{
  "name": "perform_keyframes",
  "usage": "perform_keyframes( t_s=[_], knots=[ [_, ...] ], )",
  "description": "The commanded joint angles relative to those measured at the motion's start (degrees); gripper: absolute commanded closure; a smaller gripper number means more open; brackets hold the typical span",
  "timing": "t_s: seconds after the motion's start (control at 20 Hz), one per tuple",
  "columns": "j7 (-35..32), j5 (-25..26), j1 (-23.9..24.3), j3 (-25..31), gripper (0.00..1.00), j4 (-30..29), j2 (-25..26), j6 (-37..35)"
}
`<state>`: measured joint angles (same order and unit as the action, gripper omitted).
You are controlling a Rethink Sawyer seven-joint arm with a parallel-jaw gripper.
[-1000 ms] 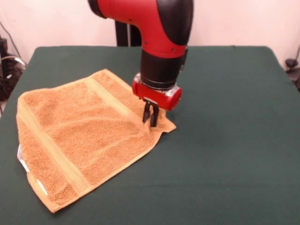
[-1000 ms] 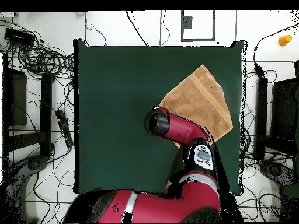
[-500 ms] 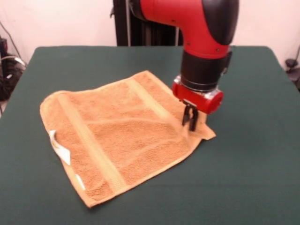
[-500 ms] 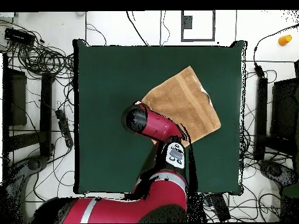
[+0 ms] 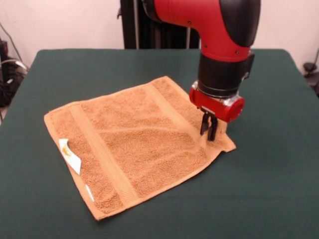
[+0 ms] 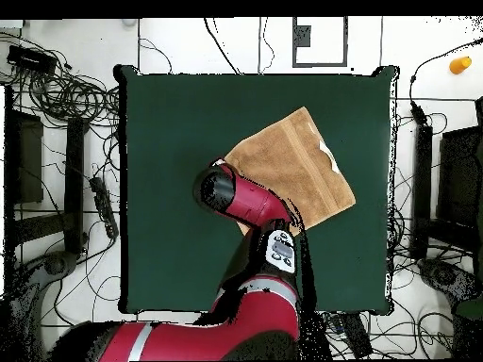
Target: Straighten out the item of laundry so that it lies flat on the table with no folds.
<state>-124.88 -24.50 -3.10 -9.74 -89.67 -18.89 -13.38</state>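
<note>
Hand (image 5: 212,130) pinches towel (image 5: 132,142) corner on table (image 5: 269,179).

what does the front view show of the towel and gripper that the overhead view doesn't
Only the front view shows the gripper, its jaws close together, pinching the hand towel's corner, plus the woven bands and the white tag.

Only the overhead view shows the whole table outline, the towel lying diamond-wise right of centre, and the cables on the floor.

Both show the golden-orange towel spread nearly flat on the dark green top, with the red arm over it.
</note>
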Motion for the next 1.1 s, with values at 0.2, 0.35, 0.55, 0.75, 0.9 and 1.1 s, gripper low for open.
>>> perform_keyframes(
  t_s=[0.2,0.35,0.55,0.75,0.9,1.1],
  knots=[
    [-11.82,-2.49,-2.19,2.18,1.00,-0.73,-4.15,-10.00],
    [-9.47,-1.11,-1.26,2.68,1.00,-0.56,-4.71,-9.88],
    [-8.39,0.09,-1.43,1.05,0.00,1.76,-3.87,-10.33],
    [-5.65,1.44,0.11,1.78,0.00,3.54,-3.86,-10.62],
    [-4.38,1.41,1.89,3.14,0.00,5.61,-4.27,-11.93],
    [-2.82,2.19,3.40,3.65,0.00,6.91,-5.48,-15.10]
  ],
)
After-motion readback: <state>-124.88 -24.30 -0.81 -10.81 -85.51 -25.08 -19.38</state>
